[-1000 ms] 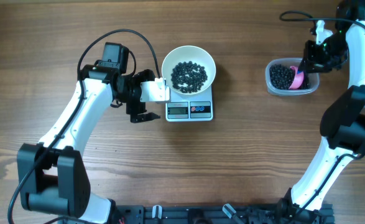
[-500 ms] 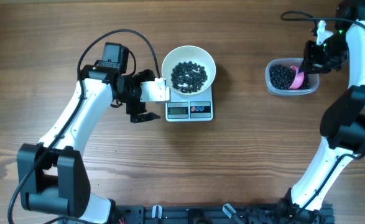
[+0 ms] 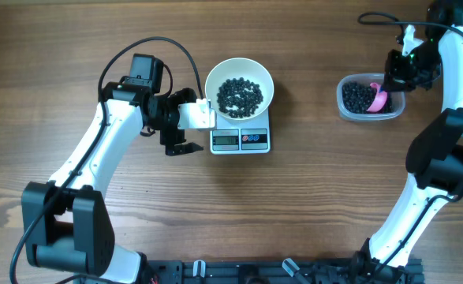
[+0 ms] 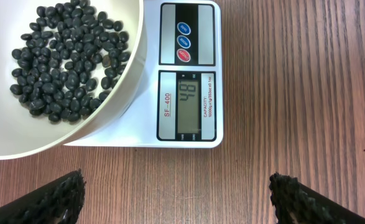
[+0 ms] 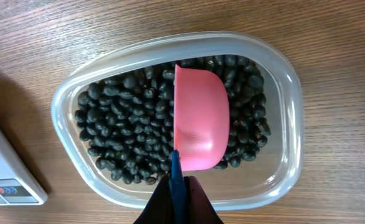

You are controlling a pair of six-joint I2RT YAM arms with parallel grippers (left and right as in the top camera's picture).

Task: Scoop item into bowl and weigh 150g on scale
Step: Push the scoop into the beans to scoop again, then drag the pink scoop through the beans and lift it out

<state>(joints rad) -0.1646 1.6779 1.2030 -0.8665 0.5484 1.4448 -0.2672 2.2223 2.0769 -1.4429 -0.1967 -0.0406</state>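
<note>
Beans (image 5: 120,130) beneath pink scoop (image 5: 201,121), right claw (image 5: 178,186) pinching its handle (image 5: 176,169)

The left arm (image 3: 97,158) reached from the table's (image 3: 310,213) near-left corner toward its middle, elbow bent. Its gripper (image 3: 185,120) had jaws spread wide, fingertips (image 4: 61,196) well apart, holding nothing. The right arm (image 3: 444,134) stretched along the right edge toward the far-right corner, its gripper (image 5: 179,196) pinched tight on a thin blue handle (image 5: 176,169).
</note>
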